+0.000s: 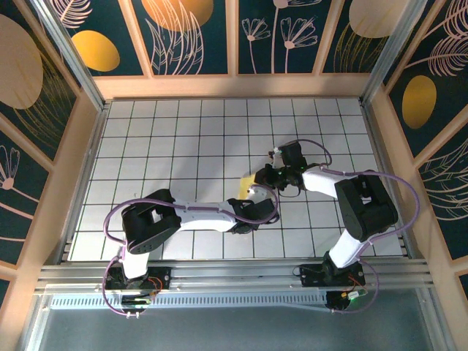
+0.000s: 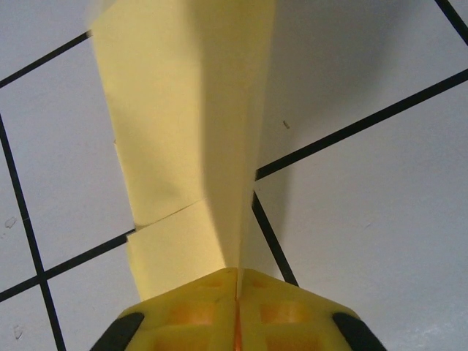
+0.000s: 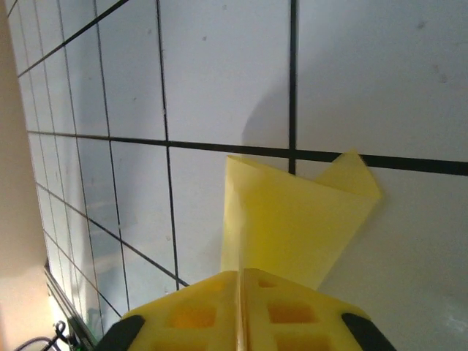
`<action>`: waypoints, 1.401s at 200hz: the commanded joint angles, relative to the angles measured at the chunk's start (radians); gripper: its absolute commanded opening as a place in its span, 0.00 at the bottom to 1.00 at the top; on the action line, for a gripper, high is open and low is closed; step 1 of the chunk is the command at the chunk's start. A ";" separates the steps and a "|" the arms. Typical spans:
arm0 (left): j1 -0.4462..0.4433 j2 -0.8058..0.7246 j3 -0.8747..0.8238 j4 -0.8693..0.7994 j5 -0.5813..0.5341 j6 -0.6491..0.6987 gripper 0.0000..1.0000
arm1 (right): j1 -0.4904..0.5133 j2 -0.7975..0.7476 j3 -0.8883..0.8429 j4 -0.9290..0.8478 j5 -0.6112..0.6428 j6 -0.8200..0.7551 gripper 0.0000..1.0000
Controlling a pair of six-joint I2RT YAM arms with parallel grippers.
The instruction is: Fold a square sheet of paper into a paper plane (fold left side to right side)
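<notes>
The yellow sheet of paper (image 2: 183, 131) is folded along a sharp centre crease and stands up off the white grid table (image 1: 183, 146). My left gripper (image 2: 238, 274) is shut on its creased edge, with the folded layers fanning away from the yellow fingers (image 2: 190, 311). My right gripper (image 3: 241, 276) pinches another edge of the same paper (image 3: 292, 219), its jaws pressed together on it. From above, both grippers meet mid-table, left gripper (image 1: 254, 189) and right gripper (image 1: 265, 178), with a small patch of the paper (image 1: 247, 179) showing between them.
Wooden walls with painted panels (image 1: 194, 36) enclose the table on three sides. The arm bases sit on a metal rail (image 1: 234, 278) at the near edge. Purple cables loop beside both arms.
</notes>
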 commanded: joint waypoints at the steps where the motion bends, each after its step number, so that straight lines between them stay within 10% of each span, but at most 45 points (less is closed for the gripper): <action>1: -0.004 -0.017 -0.016 -0.006 -0.019 -0.011 0.02 | -0.019 -0.050 0.011 -0.052 0.060 -0.029 0.24; 82: 0.081 -0.125 -0.111 0.169 0.313 0.050 0.00 | -0.153 -0.345 -0.102 -0.178 0.244 -0.149 0.57; 182: 0.321 -0.107 -0.304 0.631 0.892 -0.199 0.00 | -0.147 -0.404 -0.273 -0.034 0.103 -0.102 0.58; 280: 0.384 0.010 -0.455 1.209 1.082 -0.544 0.00 | -0.053 -0.355 -0.338 0.146 0.092 0.019 0.50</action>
